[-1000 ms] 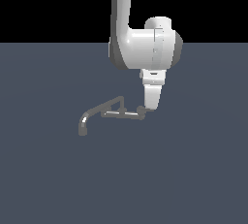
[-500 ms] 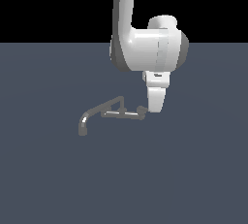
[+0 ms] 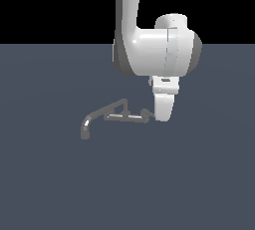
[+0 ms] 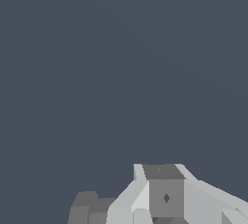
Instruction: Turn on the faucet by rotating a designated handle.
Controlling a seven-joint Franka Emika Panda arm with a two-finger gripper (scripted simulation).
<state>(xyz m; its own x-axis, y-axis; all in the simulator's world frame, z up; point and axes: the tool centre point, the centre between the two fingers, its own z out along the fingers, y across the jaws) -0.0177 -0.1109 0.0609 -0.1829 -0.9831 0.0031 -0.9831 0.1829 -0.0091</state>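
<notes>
1. Down on the flat blue-grey desk stands the faucet, a small dark grey metal tap that looks tiny against the white Panda arm.
2. Its long spout runs toward the exterior view's left and hooks downward at its end, near the desk surface.
3. A thin shiny crossbar leads from the upright post toward the exterior view's right.
4. At the right end of that crossbar sits the handle, a short dark lever stub with a knobby hub.
5. The arm comes down from the top of the exterior view, bends at a bulky white wrist with dark joint caps, and ends in the gripper.
6. The white gripper body hangs close to upright, its lower end level with the handle and directly against it on the exterior view's right; whether it actually touches the stub I cannot tell.
7. As to the jaws, I cannot tell whether they are spread or pressed together: the exterior view shows them only as one white block.
8. The wrist view offers little more: mostly bare desk, with white and grey faceted gripper parts along one edge.
9. Beside those parts in the wrist view lies a dark grey blocky shape; what it is cannot be made out.
</notes>
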